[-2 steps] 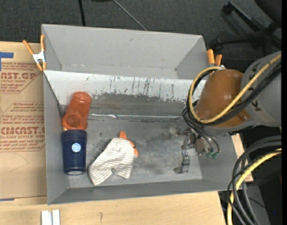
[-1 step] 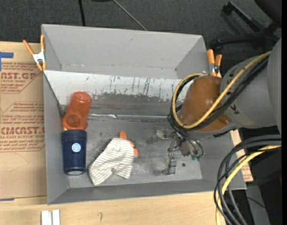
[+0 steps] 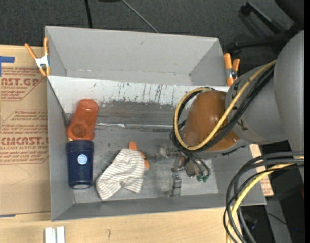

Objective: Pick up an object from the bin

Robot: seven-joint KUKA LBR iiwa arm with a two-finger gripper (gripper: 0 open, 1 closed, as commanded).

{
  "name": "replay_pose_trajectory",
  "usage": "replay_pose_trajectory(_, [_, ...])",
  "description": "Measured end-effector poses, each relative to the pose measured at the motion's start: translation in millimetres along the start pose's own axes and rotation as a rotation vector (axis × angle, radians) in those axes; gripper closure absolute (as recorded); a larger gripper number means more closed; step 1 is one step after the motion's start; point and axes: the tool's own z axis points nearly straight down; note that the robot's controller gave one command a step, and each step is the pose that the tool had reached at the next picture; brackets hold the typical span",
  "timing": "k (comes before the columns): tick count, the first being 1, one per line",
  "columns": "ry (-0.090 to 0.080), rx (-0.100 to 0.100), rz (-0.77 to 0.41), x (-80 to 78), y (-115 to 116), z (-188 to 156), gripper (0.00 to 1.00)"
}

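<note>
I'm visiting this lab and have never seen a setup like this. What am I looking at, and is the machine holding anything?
One camera looks down into a grey metal bin from above and a little to one side. The big grey shape on the right is a robot arm. The orange cover and the looped cables are parts of it. Its gripper sits low over the bin floor towards the front right, beside a crumpled striped cloth. A small orange thing pokes out from under the cloth. At the left lie an orange cup on its side and a dark blue canister. I cannot see the gripper holding anything.
</note>
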Motion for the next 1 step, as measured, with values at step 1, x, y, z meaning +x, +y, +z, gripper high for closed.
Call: replay_pose_trajectory(1, [-0.001, -0.001, -0.018, 4.7, 61.1, 2.3, 1.00])
